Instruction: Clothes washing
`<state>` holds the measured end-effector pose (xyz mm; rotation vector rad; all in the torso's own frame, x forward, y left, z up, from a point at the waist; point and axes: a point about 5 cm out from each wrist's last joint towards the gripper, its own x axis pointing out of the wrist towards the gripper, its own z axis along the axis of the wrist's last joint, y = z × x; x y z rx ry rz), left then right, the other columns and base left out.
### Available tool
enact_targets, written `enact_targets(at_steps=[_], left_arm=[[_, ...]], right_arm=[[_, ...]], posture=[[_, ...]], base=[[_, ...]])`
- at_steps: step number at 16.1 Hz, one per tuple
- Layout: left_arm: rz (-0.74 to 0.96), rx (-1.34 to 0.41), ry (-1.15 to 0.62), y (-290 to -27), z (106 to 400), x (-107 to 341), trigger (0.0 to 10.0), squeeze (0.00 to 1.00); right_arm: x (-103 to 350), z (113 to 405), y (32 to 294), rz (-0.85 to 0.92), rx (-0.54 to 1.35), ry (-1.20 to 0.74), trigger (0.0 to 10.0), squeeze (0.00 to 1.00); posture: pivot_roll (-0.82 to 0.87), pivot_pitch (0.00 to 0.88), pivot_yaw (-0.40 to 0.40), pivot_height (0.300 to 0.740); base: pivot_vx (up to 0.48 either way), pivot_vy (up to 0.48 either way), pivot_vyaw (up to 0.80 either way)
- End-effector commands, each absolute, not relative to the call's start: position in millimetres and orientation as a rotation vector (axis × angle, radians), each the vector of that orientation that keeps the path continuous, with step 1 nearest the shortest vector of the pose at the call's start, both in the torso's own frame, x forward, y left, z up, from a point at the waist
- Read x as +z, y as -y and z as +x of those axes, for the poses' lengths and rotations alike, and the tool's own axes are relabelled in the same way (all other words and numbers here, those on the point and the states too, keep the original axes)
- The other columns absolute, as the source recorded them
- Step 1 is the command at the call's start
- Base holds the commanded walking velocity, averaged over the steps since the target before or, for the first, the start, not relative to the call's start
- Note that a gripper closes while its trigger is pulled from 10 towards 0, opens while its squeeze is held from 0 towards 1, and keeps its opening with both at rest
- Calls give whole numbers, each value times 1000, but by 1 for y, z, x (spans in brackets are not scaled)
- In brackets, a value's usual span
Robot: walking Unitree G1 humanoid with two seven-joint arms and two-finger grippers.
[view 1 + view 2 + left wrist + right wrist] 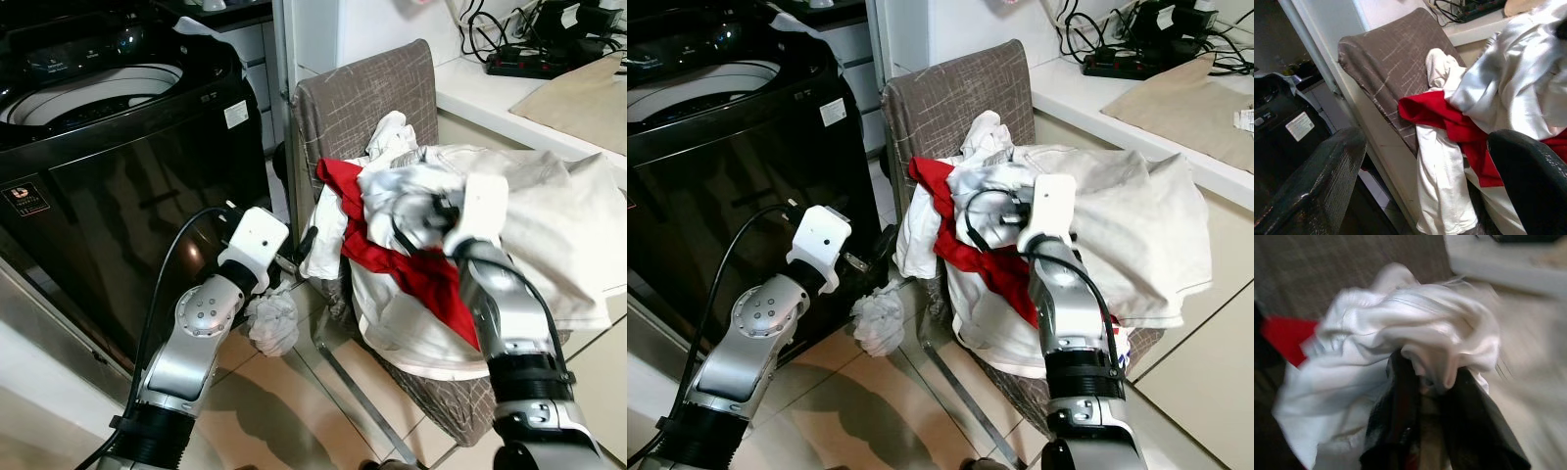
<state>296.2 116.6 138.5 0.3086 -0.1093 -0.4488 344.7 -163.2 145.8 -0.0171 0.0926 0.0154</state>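
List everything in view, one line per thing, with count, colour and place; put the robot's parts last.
washing machine: one, black, lid open, on the robot's left.
chair: one, grey-brown fabric, right of the machine.
white clothes: a pile, white and cream, heaped on the chair.
red garment: one, red, draped among the white clothes.
crumpled cloth: one, whitish, low by the chair's front corner.
counter: one, white, behind the chair.
beige cloth: one, tan, flat on the counter.
power strip: one, black with cables, on the counter.
left claw: one, black fingers open, beside the chair.
right claw: one, black, shut on a white garment.
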Motion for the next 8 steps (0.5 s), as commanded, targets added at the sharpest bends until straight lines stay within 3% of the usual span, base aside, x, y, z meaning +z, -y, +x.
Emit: enact_targets(at_steps=[1,2,4,8], left_arm=[[267,-383,96,-125,300,140,10000,0],[254,-364,94,-127,301,141,10000,0],[151,-112,40,-148,313,140,10000,0],[163,12,2,-158,313,133,10000,0]], right_arm=[[167,347,153,-29,72,-11,0,0],[171,347,150,-39,82,10,0,0],[190,348,141,-17,147,82,0,0],[157,346,139,-67,181,20,0,0]], posture=[[-63,0,-2,736],[-63,0,-2,736],[-58,0,-12,736],[-46,0,-21,736]], base=[[0,0,0],[0,0,0],[0,0,0],[0,0,731]])
